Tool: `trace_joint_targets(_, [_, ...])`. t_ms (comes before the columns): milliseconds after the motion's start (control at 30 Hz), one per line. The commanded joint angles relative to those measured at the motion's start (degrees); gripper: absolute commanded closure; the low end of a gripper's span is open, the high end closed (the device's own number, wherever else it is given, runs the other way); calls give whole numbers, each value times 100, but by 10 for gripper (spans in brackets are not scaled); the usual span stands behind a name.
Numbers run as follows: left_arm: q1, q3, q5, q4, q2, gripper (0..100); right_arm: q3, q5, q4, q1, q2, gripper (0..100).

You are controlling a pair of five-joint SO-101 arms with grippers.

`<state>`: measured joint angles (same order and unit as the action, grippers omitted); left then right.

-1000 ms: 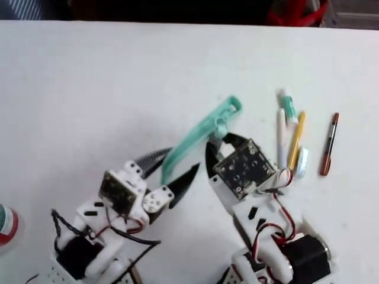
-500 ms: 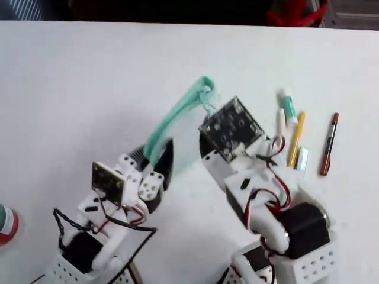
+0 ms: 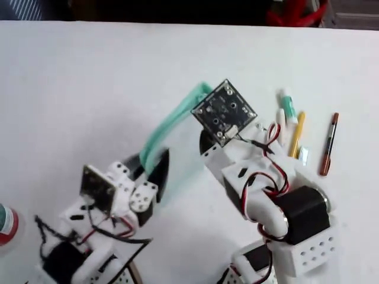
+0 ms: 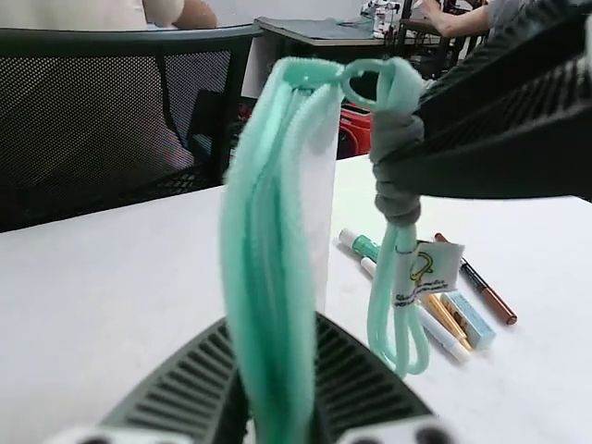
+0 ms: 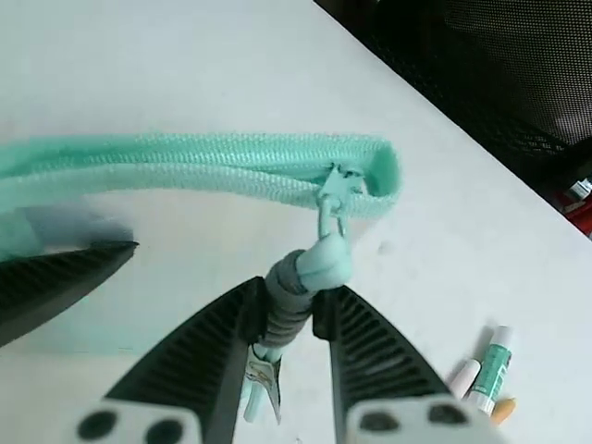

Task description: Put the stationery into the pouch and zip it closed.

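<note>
White table [image 3: 89, 77], mint pouch [image 3: 170, 121] centre frame, left gripper [image 4: 277, 370] clamped on its edge, right gripper [image 5: 289, 296] pinching zipper cord [image 5: 319, 264], stationery [image 3: 294, 133] right.

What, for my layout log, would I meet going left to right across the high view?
Red-and-green round object at the edge → left arm → teal pouch → right arm's wrist board → green-capped marker → yellow pen → brown pen.

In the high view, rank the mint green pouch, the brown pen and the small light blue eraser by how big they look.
1. Mint green mesh pouch, though an arm covers part of it.
2. Brown pen.
3. Light blue eraser, clearly the smallest.
</note>
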<state>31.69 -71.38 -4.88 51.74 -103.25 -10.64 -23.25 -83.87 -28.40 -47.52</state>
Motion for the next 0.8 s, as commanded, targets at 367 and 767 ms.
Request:
trace_joint_targets(367, [48, 1029, 97, -1679, 2695, 977, 290, -62, 549, 497, -22, 979])
trace_joint_targets(767, [-48, 1187, 369, -2989, 4664, 973, 844, -70, 857, 620, 954, 979])
